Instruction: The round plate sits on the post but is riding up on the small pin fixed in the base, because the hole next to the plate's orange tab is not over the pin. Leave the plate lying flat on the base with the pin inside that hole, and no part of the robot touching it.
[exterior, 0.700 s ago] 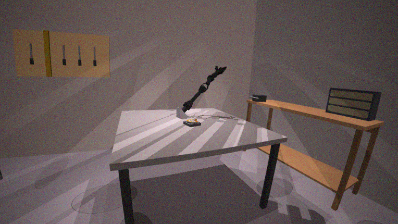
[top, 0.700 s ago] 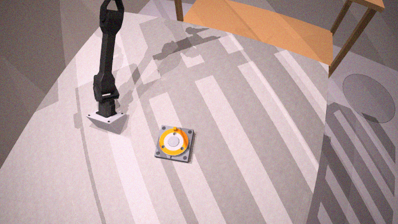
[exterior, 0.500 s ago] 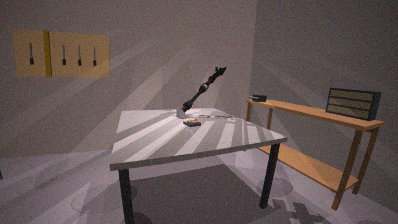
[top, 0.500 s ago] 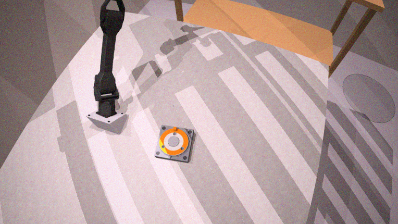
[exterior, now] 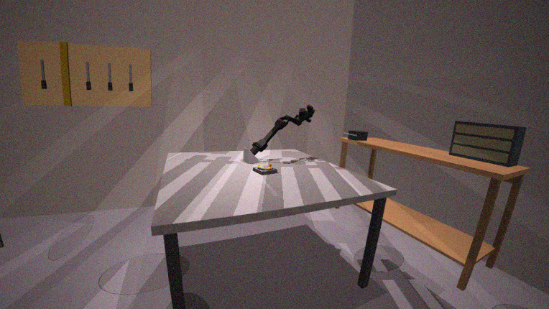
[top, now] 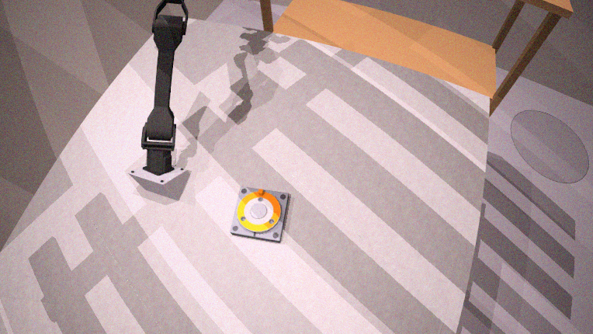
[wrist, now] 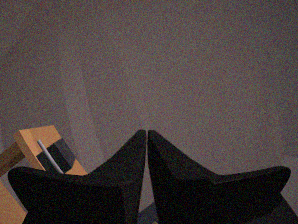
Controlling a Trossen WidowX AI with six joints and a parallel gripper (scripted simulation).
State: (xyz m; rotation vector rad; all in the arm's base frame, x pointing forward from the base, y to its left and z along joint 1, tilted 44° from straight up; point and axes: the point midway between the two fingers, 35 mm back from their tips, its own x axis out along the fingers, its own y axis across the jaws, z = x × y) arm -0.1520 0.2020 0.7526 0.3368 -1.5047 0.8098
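The round plate, yellow, orange and white, sits around the pale post on the grey square base. Its orange tab is at the base's far edge in the top view, with a small hole just inside it. The pin cannot be made out, and the plate's tilt is too small to tell. My gripper is shut and empty, its fingertips together. It is raised high and far from the plate, touching neither plate nor base.
The base lies on the striped-lit table, near the arm's mount. A wooden shelf unit stands beyond the table, carrying a dark drawer box and a small black object.
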